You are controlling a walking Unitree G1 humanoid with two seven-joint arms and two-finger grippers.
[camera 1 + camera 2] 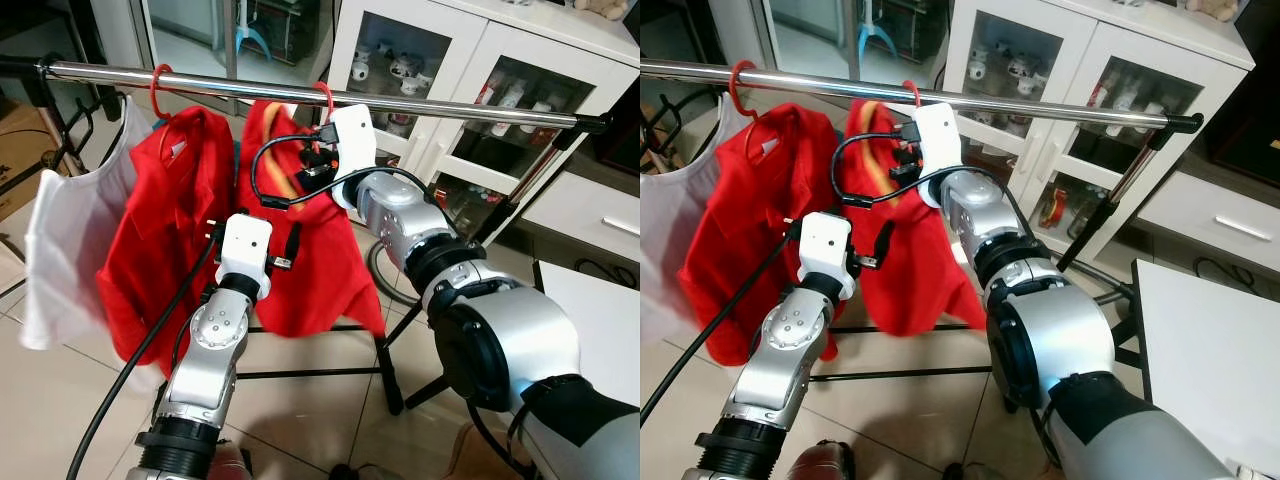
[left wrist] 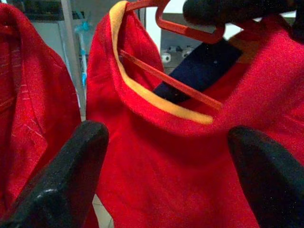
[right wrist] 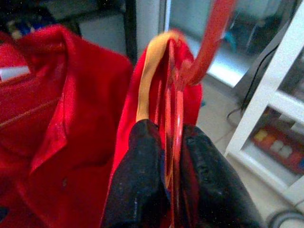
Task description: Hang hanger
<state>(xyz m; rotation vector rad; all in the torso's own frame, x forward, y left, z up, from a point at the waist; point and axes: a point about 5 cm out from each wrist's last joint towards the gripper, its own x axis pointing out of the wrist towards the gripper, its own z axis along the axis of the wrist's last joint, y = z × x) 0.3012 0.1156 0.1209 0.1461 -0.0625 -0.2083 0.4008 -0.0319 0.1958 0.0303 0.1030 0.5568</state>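
Tiled floor (image 1: 300,420), steel rail (image 1: 420,103), white cabinet (image 1: 470,70)

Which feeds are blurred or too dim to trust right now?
Left eye view: sharp and evenly lit, glare streak along the rail. Left wrist view: dim, the left hand fingers soft. Right wrist view: the red hanger in the right hand is smeared, background washed out.
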